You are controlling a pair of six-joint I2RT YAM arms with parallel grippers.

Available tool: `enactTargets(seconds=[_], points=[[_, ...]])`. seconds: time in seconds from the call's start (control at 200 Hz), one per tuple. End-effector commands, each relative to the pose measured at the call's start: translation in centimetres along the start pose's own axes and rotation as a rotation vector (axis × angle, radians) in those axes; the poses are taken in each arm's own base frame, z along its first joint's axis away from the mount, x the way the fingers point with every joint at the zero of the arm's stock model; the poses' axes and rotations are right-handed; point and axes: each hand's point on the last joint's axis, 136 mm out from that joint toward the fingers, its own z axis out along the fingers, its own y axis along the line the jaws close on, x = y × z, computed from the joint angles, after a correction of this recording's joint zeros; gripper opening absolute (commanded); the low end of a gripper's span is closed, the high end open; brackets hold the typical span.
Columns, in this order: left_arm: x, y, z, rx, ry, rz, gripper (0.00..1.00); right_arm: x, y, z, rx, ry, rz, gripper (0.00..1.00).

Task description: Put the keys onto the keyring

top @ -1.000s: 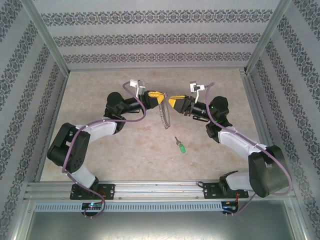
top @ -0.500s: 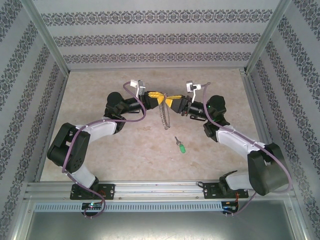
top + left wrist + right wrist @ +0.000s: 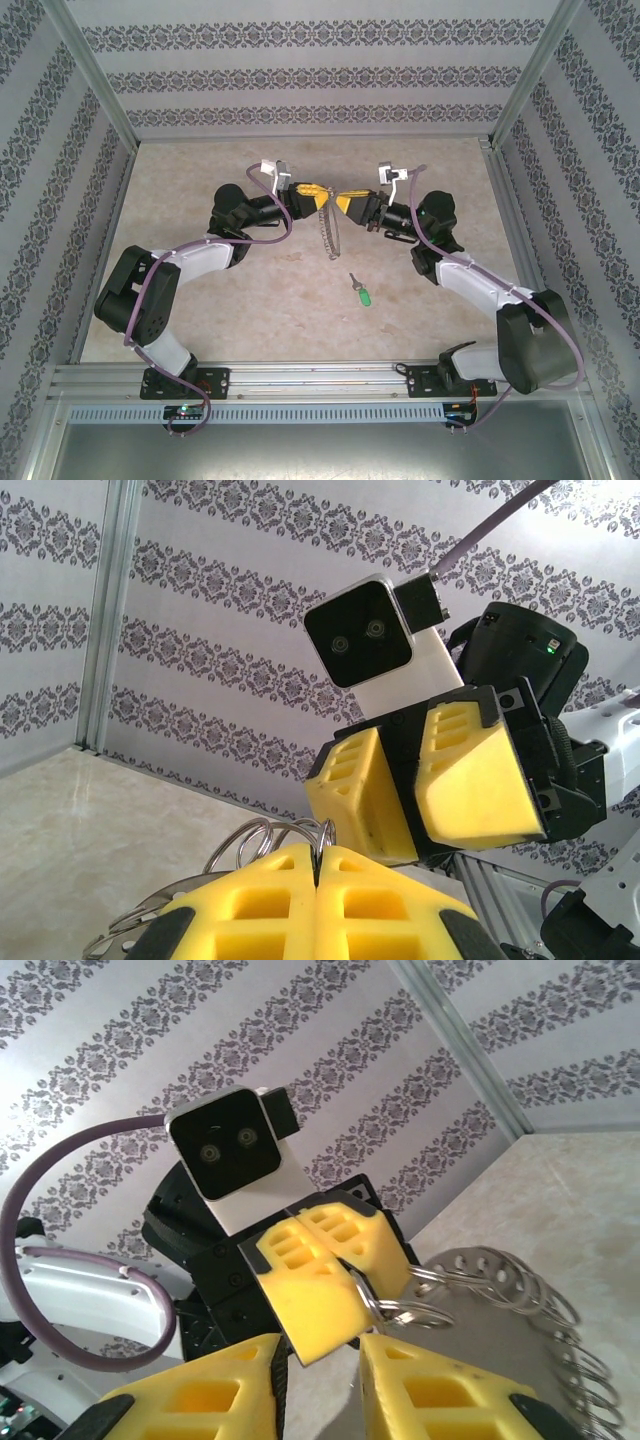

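Right gripper narrows beside raised grey wire keyring.
Left gripper clenches it; right fingers part-open, empty; green-headed metal key lies unthreaded.

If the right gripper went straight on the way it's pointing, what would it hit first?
Most likely the left gripper, whose shut jaws pinch the keyring directly ahead of the right gripper. The ring's small loops sit right beside those tips, so depth leaves unclear which it would touch first.
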Motion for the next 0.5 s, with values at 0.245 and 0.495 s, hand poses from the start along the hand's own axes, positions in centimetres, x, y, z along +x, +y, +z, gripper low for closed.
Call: enactTargets(seconds=[0.245, 0.495], points=[[-2.3, -1.3, 0.1, 0.043, -0.037, 0.048, 0.0, 0.0, 0.5, 0.8, -0.025, 0.003, -0.034, 0.29], [-2.2, -1.2, 0.1, 0.042, -0.037, 0.045, 0.0, -0.7, 1.4, 2.0, -0.058, 0.009, -0.052, 0.3]])
